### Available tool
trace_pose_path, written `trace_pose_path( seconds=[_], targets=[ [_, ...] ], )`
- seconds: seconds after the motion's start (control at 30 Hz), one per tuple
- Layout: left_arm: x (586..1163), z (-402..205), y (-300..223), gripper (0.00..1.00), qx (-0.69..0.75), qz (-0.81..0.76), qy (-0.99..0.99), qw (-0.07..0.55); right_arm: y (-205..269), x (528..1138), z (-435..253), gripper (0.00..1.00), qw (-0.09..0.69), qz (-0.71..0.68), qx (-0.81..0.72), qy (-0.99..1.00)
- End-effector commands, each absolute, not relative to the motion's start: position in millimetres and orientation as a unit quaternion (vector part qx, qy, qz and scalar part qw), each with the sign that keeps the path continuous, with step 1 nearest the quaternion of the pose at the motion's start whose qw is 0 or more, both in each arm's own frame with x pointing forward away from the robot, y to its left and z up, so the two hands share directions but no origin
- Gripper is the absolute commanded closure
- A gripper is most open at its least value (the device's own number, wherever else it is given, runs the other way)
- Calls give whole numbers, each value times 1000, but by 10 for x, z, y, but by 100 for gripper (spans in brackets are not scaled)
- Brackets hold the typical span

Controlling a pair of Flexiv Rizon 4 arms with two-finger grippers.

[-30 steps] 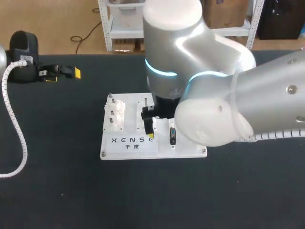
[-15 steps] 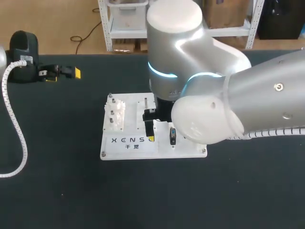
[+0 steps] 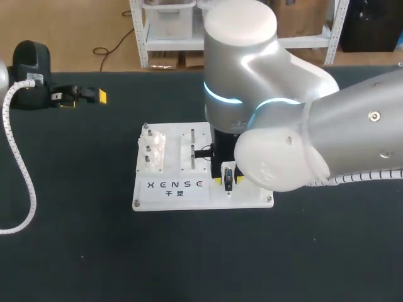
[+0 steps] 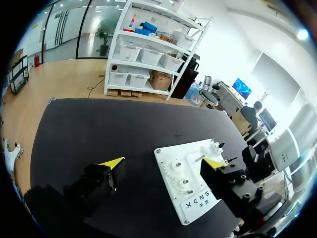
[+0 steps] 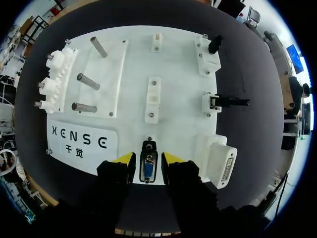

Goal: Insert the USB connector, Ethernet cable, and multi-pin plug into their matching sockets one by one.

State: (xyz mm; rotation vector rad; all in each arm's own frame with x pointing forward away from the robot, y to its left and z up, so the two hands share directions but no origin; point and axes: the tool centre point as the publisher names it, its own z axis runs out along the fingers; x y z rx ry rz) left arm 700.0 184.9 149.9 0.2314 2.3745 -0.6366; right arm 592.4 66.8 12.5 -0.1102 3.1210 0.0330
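A white board (image 3: 170, 195) lies mid-table. The black multi-pin plug (image 5: 147, 168), with a blue face, stands at the board's near edge and also shows in the head view (image 3: 228, 178). My right gripper (image 5: 147, 159) is down over it, a yellow-tipped finger on each side: closing on the plug. Just beside it on the board (image 5: 173, 64) is a white multi-pin socket (image 5: 220, 163). A black connector (image 5: 228, 102) sits in a white holder farther along, and a small black plug (image 5: 214, 44) is at the far corner. My left gripper (image 3: 82, 99) rests far left, open and empty (image 4: 163, 163).
A white gear block (image 5: 57, 82) and three metal pegs (image 5: 84, 82) fill the board's other side. A white coiled cable (image 3: 19, 157) runs down the table's left. My big right arm (image 3: 283, 126) hides the board's right half from above.
My right arm has shifted right from the board's middle to the multi-pin plug, and its fingers are coming together around it. The left arm has stayed put.
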Motion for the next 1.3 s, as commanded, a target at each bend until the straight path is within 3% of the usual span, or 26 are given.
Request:
trace_pose_path(
  seconds=[0.03, 0.13, 0.17, 0.2, 0.9, 1.3],
  targets=[
    [7000, 1499, 1849, 0, 88, -243, 908, 330, 604, 5909, 107, 72, 14, 16, -32, 999],
    [7000, 1499, 1849, 0, 88, -243, 908, 330, 597, 5917, 105, 88, 16, 19, -33, 999],
    [7000, 1499, 1849, 0, 88, -243, 908, 330, 596, 5919, 109, 99, 17, 20, -34, 999],
    [7000, 1499, 1849, 0, 88, -243, 908, 330, 596, 5920, 109, 100, 18, 20, -35, 999],
    [7000, 1499, 1849, 0, 88, -243, 908, 330, 651, 5945, 604, 100, 75, 20, -54, 995],
    [7000, 1499, 1849, 0, 88, -243, 908, 330, 231, 5885, 831, 100, 78, 3, -34, 996]
  ],
)
